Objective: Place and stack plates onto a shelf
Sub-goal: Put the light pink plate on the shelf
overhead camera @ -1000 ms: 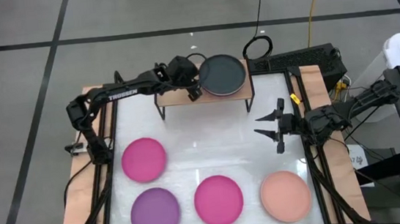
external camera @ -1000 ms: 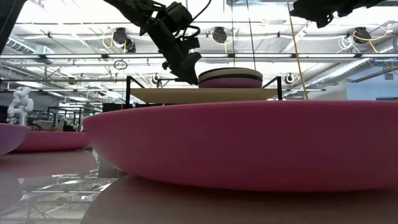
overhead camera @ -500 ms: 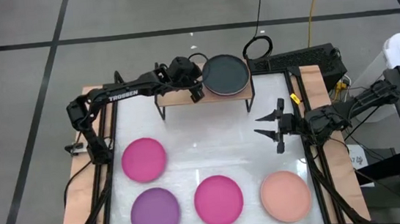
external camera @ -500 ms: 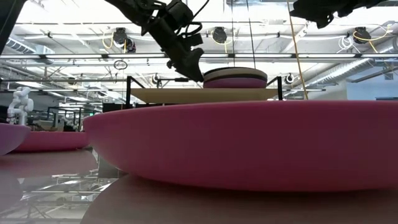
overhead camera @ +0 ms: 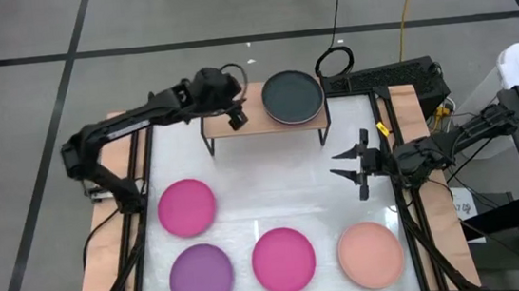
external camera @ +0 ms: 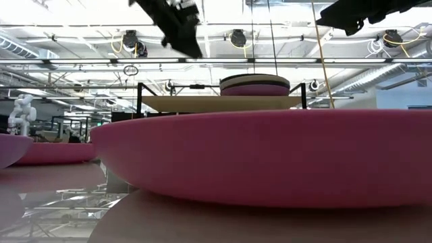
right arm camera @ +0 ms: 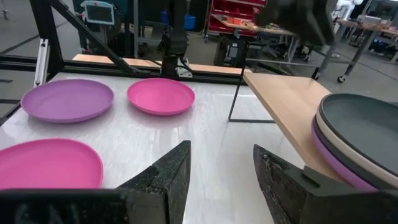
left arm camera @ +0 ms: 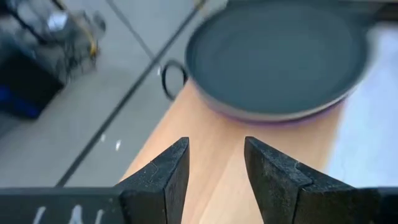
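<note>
On left arm [overhead camera: 133,125], no lettering legible; shelf [overhead camera: 238,124] unmarked.

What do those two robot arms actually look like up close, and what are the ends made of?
Both arms are dark, slim and jointed, with thin black cables running along them. The left gripper and the right gripper each end in two chunky, wedge-shaped black jaws with a rough matte surface.
</note>
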Controlling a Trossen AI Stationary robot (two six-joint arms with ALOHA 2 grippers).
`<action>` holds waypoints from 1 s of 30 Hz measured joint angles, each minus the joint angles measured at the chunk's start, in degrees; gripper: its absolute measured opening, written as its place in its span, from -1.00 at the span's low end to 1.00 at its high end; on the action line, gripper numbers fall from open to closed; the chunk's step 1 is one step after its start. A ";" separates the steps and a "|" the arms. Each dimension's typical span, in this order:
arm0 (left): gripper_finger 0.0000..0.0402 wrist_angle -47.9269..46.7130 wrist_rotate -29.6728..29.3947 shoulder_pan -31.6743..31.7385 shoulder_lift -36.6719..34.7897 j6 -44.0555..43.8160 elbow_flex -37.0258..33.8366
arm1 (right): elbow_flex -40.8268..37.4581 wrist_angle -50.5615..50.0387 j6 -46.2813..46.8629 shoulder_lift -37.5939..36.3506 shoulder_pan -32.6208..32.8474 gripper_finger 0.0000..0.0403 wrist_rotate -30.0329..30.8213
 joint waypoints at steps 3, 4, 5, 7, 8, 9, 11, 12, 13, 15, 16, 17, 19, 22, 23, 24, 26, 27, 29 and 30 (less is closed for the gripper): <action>-0.20 6.29 -0.01 -2.60 -4.81 0.70 -4.49 | 0.00 -0.82 0.90 0.00 0.00 -0.23 0.00; -0.20 8.30 -0.01 -3.53 -6.53 0.98 -6.72 | 0.00 -1.07 0.96 -0.01 0.00 -0.23 0.00; -0.20 10.37 0.04 -4.44 -8.22 1.44 -9.02 | 0.00 -1.30 1.27 -0.02 0.00 -0.23 0.00; -0.20 13.91 0.04 -6.17 -11.89 2.28 -13.54 | 0.00 -2.25 2.53 -0.02 0.00 -0.23 -0.02; -0.20 14.92 0.07 -6.77 -13.99 2.21 -15.99 | 0.00 -2.65 3.15 -0.01 0.00 -0.23 -0.02; -0.20 16.82 0.03 -7.41 -16.07 1.68 -18.31 | 0.00 -3.39 3.67 -0.02 0.00 -0.23 -0.03; -0.20 22.76 -0.01 -8.74 -20.38 0.34 -23.22 | -0.01 -5.57 3.91 0.00 0.00 -0.23 0.10; -0.20 25.40 -0.03 -9.49 -22.51 -0.13 -25.90 | -0.02 -5.98 3.99 0.22 0.00 -0.23 0.13; -0.20 28.62 -0.01 -10.34 -24.47 -0.61 -28.84 | -0.02 -5.91 4.32 0.54 -0.05 -0.23 0.20; -0.20 36.49 0.08 -11.78 -27.54 -1.32 -34.43 | -0.02 -5.60 4.61 1.33 -0.09 -0.23 0.15; -0.20 40.37 0.07 -12.26 -28.85 -1.68 -37.18 | -0.02 -5.34 4.82 1.76 -0.09 -0.23 0.17; -0.20 44.83 0.04 -12.59 -29.94 -1.74 -39.58 | -0.02 -5.30 4.98 2.13 -0.09 -0.23 0.16; -0.20 52.30 -0.06 -13.09 -31.58 -1.90 -43.68 | -0.02 -5.45 5.45 2.99 -0.09 -0.23 -0.06; -0.20 58.44 0.00 -13.19 -32.24 -2.54 -47.69 | 0.89 -7.27 6.99 4.27 -0.10 -0.23 -1.07; -0.20 59.03 0.00 -13.19 -32.24 -2.82 -48.55 | 1.72 -8.29 7.90 4.91 -0.11 -0.23 -1.79; -0.20 59.17 -0.02 -13.18 -32.20 -3.03 -49.10 | 2.79 -9.52 8.70 5.72 -0.11 -0.23 -2.12; -0.20 59.55 -0.02 -13.14 -32.15 -3.09 -49.66 | 5.26 -12.29 9.86 7.68 -0.11 -0.23 -3.28; -0.20 59.82 -0.02 -13.14 -31.87 -3.14 -49.81 | 6.53 -13.33 10.19 8.86 -0.11 -0.23 -4.19; -0.20 59.72 -0.01 -13.14 -31.36 -3.13 -49.92 | 9.08 -15.47 10.33 11.34 -0.11 -0.23 -5.11; -0.20 59.76 -0.02 -13.14 -31.22 -3.06 -49.95 | 10.13 -16.19 10.36 12.75 -0.11 -0.23 -6.22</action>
